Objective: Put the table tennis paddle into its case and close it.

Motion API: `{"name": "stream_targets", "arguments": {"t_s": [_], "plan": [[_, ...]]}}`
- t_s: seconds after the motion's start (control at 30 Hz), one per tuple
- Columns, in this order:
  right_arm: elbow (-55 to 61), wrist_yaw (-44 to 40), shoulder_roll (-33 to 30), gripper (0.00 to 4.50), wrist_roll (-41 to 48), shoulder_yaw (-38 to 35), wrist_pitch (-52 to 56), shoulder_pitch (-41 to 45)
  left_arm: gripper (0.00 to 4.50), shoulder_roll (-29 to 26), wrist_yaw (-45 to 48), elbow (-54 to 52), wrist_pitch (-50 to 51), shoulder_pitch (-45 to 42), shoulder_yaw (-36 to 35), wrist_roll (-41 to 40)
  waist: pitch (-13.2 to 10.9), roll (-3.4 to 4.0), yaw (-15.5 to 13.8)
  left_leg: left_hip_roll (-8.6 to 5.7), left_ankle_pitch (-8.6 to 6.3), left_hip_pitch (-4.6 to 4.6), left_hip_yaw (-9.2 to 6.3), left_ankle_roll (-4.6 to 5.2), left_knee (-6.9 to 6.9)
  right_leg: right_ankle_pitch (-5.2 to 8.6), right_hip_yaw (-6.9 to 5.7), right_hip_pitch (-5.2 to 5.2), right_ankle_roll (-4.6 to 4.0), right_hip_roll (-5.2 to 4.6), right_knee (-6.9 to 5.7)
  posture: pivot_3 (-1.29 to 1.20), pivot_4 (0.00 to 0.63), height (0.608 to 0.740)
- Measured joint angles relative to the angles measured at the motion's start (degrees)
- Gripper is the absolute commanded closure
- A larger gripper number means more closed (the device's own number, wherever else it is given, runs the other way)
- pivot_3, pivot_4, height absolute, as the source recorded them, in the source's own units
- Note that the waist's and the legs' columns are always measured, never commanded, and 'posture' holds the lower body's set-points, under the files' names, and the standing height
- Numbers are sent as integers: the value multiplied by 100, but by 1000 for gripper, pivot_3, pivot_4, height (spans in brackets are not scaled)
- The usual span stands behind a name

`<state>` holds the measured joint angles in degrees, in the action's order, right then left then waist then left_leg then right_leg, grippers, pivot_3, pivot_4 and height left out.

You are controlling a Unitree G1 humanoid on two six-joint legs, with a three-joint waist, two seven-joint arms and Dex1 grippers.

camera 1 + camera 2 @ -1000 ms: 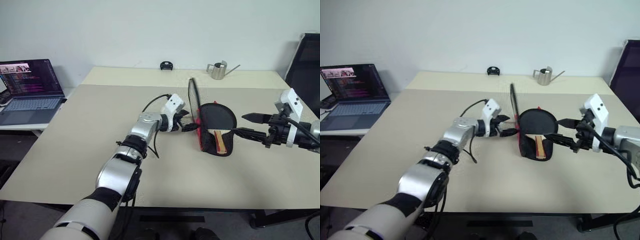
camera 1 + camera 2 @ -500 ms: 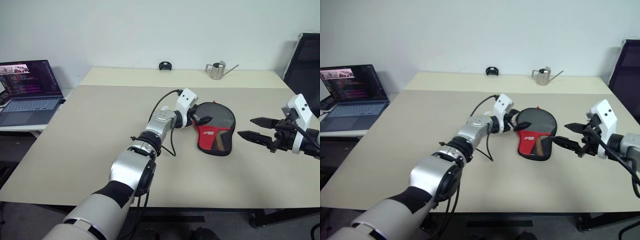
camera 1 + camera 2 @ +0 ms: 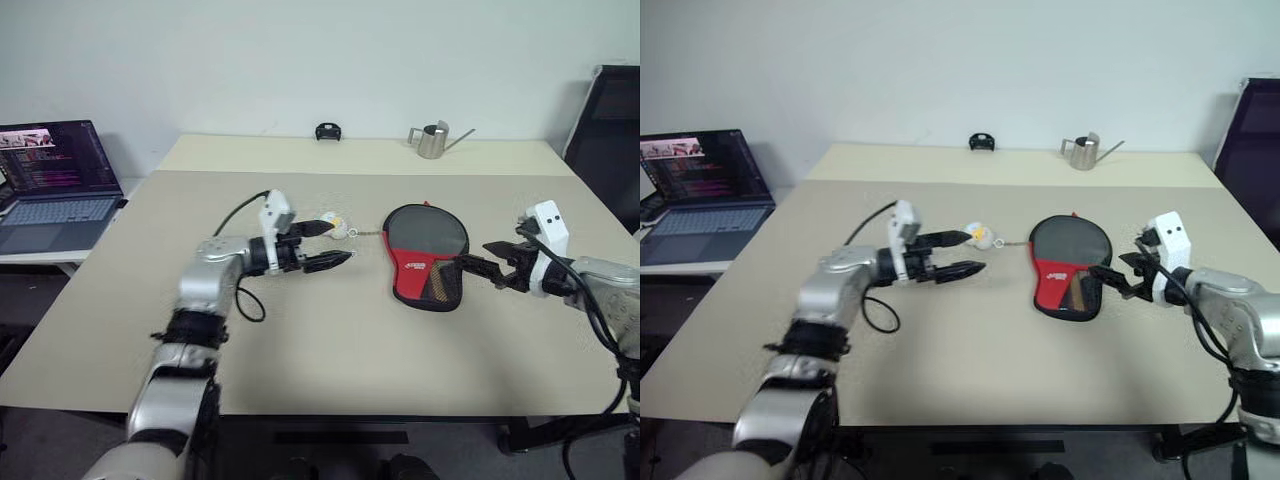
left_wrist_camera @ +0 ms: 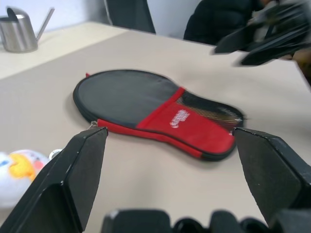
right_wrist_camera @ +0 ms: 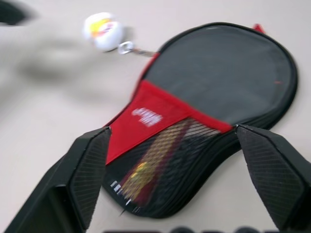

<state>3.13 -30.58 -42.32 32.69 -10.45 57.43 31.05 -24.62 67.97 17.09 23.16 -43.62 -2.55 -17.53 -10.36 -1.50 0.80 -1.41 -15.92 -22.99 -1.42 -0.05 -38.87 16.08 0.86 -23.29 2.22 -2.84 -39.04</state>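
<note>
One case [image 3: 428,257] flat on table [image 3: 330,340], paddle [image 5: 156,156] handle apparently inside under mesh. Both grippers, left [image 3: 338,243] and right [image 3: 478,266], spread wide, holding nothing, pointing at it.

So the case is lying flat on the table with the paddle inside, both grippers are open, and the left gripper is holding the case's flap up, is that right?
Not quite. The left gripper holds nothing: it hangs open, apart from the case, beside a small white keychain ball. The left eye view shows this. The rest stands: the case lies flat on the table, the paddle handle shows through its mesh, and the right gripper is open.
</note>
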Motion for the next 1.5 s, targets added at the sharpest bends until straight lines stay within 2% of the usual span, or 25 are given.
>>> {"name": "stream_targets", "arguments": {"t_s": [0.17,0.33,0.57,0.9,1.3,1.4,1.5], "plan": [[-801,242,383,25,-324,59,-144,376,0,-468,-308,-1213,855,270,-100,-437,1,1,-41,-2,-1,2,0,2,-2,0,-2,3,0,-1,-2,0,150,740],[-1589,398,680,25,-715,214,-351,547,0,-770,-504,-1592,1158,298,-216,-667,1,1,-30,-1,-1,3,2,1,0,0,-2,2,-1,0,-1,0,150,740],[-2094,401,834,25,-1102,368,-624,576,0,-878,-613,-1657,1177,300,-209,-736,1,2,-20,-1,0,3,3,1,0,0,-2,2,0,2,-1,0,150,740],[-2382,-2,909,25,-1451,643,-1084,584,0,-898,-619,-1647,1139,298,-172,-745,2,1,52,-1,-1,6,3,1,0,0,-2,5,0,2,-1,0,150,740],[-3153,-412,1148,25,-1854,929,-1382,1115,0,-900,-619,-1566,1009,297,-48,-743,13,-15,169,5,-1,24,8,2,0,-9,5,11,-8,7,-8,0,150,740],[-3364,-465,1252,662,-1995,998,-1527,1256,0,-902,-624,-1529,1001,297,-39,-743,18,-22,218,9,0,30,8,1,-1,-14,8,14,-9,13,-11,0,150,740],[-3526,-597,1367,1619,-2108,1099,-1682,1359,0,-903,-636,-1515,996,298,-9,-743,19,-22,252,12,0,33,8,0,-1,-15,11,14,-10,17,-15,0,150,740]]}}
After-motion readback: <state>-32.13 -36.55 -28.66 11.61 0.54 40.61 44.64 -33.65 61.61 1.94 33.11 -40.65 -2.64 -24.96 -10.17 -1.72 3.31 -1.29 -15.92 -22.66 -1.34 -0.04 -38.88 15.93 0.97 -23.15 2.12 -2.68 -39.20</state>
